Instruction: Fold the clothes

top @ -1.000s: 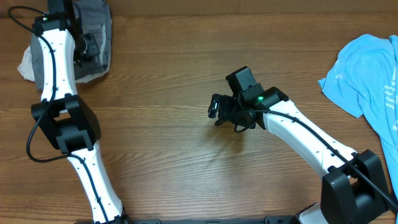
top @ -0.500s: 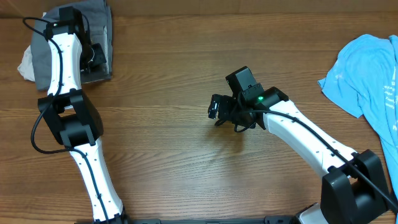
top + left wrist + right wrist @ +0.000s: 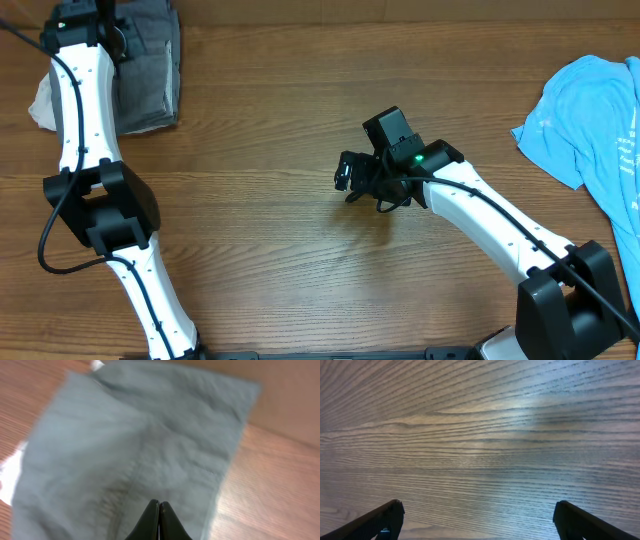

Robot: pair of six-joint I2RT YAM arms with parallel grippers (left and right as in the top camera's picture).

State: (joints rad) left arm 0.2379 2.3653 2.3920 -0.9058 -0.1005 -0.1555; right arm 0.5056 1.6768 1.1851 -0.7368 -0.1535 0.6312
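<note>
One pair of dark grey shorts (image 3: pixel 150 440); directly above, left gripper (image 3: pixel 159 506) pinched together, empty. Well right of shorts: right gripper (image 3: pixel 477 505) spread apart, one blue T-shirt (image 3: pixel 595 120).

The shorts (image 3: pixel 150 70) run off the overhead's top edge, and the left arm (image 3: pixel 78 90) covers their left part. A pale cloth (image 3: pixel 40 102) at their left side shows only a corner. The T-shirt (image 3: pixel 600 100) is cut by the right edge. The left wrist view is blurred, so seams and pockets cannot be made out. Only the tips of the right fingers (image 3: pixel 382 520) show.
</note>
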